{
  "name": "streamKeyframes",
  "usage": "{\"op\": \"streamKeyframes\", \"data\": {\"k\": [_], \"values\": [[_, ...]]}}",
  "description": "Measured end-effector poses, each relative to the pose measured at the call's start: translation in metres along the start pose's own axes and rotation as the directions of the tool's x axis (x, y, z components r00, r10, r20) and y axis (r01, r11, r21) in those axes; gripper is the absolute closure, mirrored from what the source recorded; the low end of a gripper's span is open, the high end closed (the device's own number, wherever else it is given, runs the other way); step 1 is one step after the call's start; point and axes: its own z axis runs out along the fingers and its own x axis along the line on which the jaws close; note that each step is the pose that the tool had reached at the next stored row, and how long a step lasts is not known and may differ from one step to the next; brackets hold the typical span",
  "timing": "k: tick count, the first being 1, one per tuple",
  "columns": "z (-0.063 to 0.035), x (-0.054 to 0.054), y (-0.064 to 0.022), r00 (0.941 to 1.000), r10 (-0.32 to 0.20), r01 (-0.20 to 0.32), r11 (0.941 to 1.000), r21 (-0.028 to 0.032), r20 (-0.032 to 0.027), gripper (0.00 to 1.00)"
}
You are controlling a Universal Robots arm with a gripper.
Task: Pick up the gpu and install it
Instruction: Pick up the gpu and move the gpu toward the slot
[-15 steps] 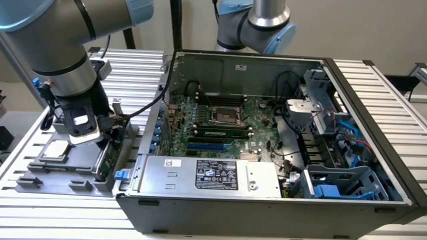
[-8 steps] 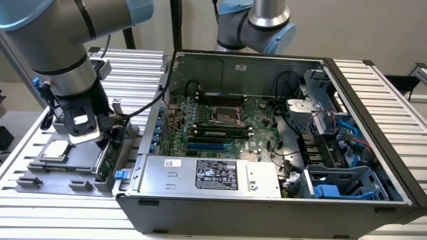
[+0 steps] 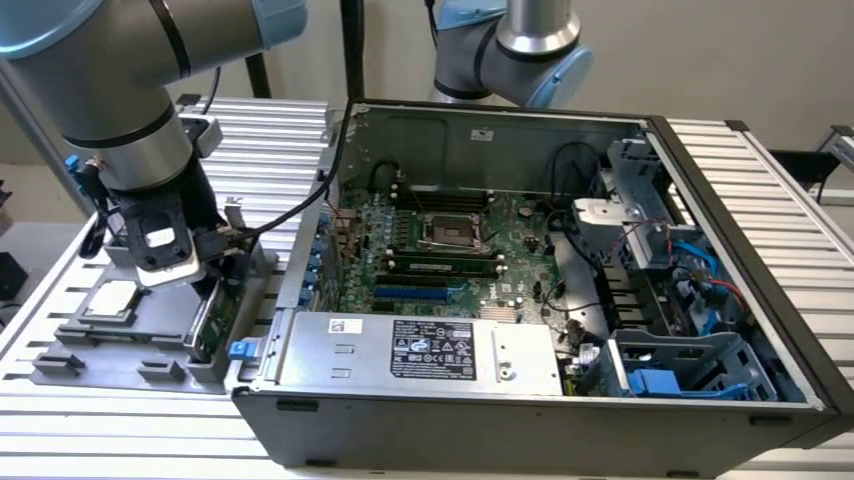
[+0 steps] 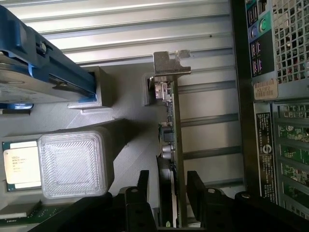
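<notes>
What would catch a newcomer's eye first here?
An open computer case sits in the middle, its green motherboard exposed. On the exterior view's left, a robot arm reaches down to a grey holder, its open gripper straddling a thin gpu standing on edge.

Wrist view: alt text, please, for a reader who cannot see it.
The open gripper straddles the gpu standing on edge in a gray holder. A CPU chip, a blue-railed hard drive and the computer case sit nearby.
</notes>
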Motion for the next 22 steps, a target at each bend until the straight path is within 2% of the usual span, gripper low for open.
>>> {"op": "streamKeyframes", "data": {"k": [2,3,8,9,16,22], "values": [[0.0001,0.0000,0.0000,1.0000,0.000,0.000,1.0000,0.0011,0.0003,0.57],[0.0000,0.0000,0.0000,1.0000,0.000,0.000,1.0000,0.0017,0.0003,0.64],[0.0000,0.0000,0.0000,1.0000,0.000,0.000,1.0000,0.0026,0.0003,0.67],[0.0000,0.0000,0.0000,1.0000,0.000,0.000,1.0000,0.0026,0.0004,0.73],[0.0000,0.0000,0.0000,1.0000,-0.003,0.003,1.0000,0.0026,0.0003,0.73],[0.0000,0.0000,0.0000,0.9964,-0.084,0.084,0.9964,-0.0006,-0.0023,0.73]]}}
